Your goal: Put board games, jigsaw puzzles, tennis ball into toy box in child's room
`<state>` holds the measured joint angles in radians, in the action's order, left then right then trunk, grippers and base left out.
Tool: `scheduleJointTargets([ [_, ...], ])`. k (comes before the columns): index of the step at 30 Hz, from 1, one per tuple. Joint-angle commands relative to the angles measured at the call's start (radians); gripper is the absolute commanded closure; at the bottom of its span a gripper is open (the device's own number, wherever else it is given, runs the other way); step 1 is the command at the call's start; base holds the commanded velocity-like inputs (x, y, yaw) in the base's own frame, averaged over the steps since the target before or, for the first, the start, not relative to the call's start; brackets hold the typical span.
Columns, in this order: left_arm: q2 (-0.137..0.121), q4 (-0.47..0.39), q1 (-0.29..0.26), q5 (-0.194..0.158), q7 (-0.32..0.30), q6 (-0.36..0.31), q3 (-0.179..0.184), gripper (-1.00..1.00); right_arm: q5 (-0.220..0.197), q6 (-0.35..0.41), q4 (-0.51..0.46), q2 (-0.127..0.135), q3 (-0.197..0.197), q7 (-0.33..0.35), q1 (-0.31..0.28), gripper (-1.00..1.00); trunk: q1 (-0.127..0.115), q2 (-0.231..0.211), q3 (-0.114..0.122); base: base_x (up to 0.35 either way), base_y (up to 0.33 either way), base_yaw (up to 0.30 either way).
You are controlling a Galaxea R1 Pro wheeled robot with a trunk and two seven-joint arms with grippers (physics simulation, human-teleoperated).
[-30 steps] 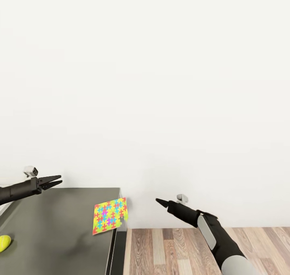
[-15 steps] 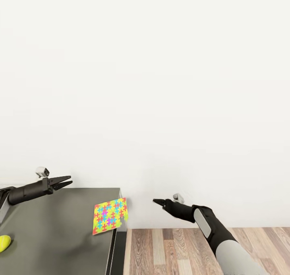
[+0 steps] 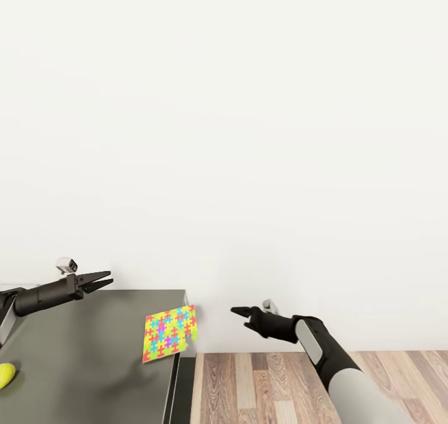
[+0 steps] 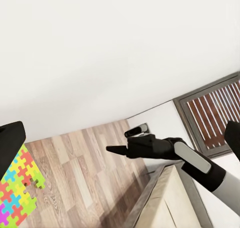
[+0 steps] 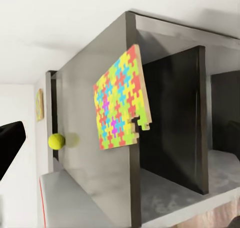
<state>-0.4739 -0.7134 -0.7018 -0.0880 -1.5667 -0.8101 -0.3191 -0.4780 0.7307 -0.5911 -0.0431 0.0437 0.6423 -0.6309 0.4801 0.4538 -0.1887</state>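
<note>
- Overhanging the table (image 3: 81, 349) edge beside the open, empty right gripper (image 3: 235, 311), the jigsaw puzzle (image 3: 170, 332) looks thin, stiff, light.
- Pinching that free overhanging edge suits it.
- Slightly parted, the left gripper (image 3: 107, 281) holds nothing.

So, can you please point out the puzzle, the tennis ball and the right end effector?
puzzle (image 3: 170, 333), head view, middle of its coloured face.
tennis ball (image 5: 56, 141), right wrist view, centre of the ball.
right end effector (image 3: 235, 311), head view, at the fingertips.
</note>
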Motion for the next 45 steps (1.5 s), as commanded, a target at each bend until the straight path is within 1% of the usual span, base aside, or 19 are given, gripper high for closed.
scheduleJointTargets([
  [1,0.0,0.0,-0.001,0.001,-0.004,-0.011,0.0,-1.0,0.0,0.007,-0.001,-0.007,0.004,0.0,-0.001,-1.0,0.001,0.002,-0.002,0.0,0.0,0.0],
  [2,0.0,0.0,-0.001,0.0,-0.004,-0.011,0.0,-1.0,0.0,0.006,-0.002,-0.019,0.003,-0.001,-0.001,-1.0,0.001,0.002,-0.002,0.0,0.0,0.0],
  [4,0.0,0.0,-0.001,0.0,-0.004,-0.011,0.0,-1.0,0.001,0.006,-0.003,-0.03,0.001,-0.003,-0.001,-1.0,0.001,0.002,-0.002,0.0,0.0,0.0],
  [6,0.0,0.0,-0.001,0.0,-0.004,-0.011,0.0,-1.0,0.001,0.004,-0.003,-0.039,0.001,-0.006,-0.001,-1.0,0.008,0.016,-0.008,0.0,0.0,0.0],
  [13,0.0,0.0,-0.001,0.0,-0.004,-0.011,0.0,-1.0,-0.004,0.0,-0.004,-0.055,0.0,-0.039,-0.001,-1.0,0.035,0.065,-0.03,0.0,0.0,0.0],
  [16,0.0,0.0,-0.001,-0.001,-0.004,-0.011,0.0,-1.0,-0.01,0.005,-0.004,-0.058,0.0,-0.054,-0.001,-1.0,0.047,0.086,-0.04,0.0,0.0,0.0],
  [24,0.0,0.0,-0.001,-0.001,-0.004,-0.011,0.001,-1.0,-0.015,0.011,-0.004,-0.059,0.0,-0.064,-0.001,-1.0,0.077,0.142,-0.065,0.0,0.0,0.0],
  [36,0.0,0.0,-0.001,-0.001,-0.004,-0.011,0.0,-1.0,-0.016,0.01,-0.003,-0.057,0.003,-0.064,-0.001,-1.0,0.123,0.226,-0.102,0.0,0.0,0.0],
  [45,0.0,0.0,-0.001,-0.001,-0.004,-0.011,0.0,-1.0,-0.015,0.008,-0.003,-0.05,0.005,-0.06,-0.001,-1.0,0.158,0.289,-0.13,0.0,0.0,0.0],
])
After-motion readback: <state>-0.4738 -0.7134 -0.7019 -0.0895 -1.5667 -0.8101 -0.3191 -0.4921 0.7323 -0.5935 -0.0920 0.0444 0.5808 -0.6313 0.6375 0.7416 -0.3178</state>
